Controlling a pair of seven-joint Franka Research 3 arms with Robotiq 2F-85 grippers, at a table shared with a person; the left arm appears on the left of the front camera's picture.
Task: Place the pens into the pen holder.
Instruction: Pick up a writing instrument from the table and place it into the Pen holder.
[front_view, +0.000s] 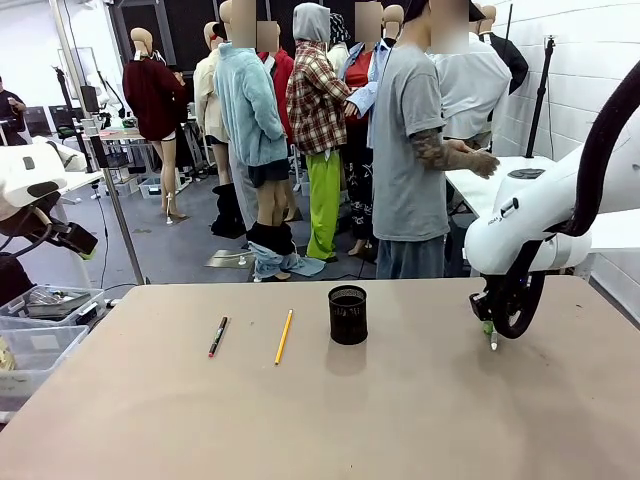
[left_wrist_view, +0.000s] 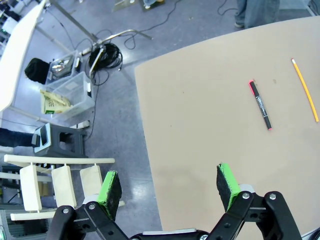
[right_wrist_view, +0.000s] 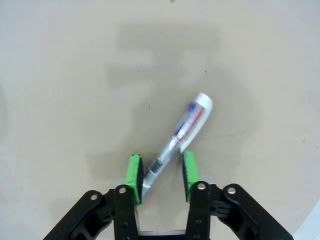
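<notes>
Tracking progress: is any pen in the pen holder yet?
No: marker and pencil lie on the table left of the pen holder, the white pen on the table between the right end effector's still open fingers.

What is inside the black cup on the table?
Nothing sticks out of the pen holder. Its inside looks dark, and the mesh wall hides the bottom. The dark pen and the yellow pencil lie on the table to its left.

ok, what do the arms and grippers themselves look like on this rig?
Both arms have white rounded shells: the left arm and the right arm, the latter with a thick black hose arching above it. The left gripper and the right gripper are black bar linkages with silver pivot screws. The jaws carry bright green pads.
</notes>
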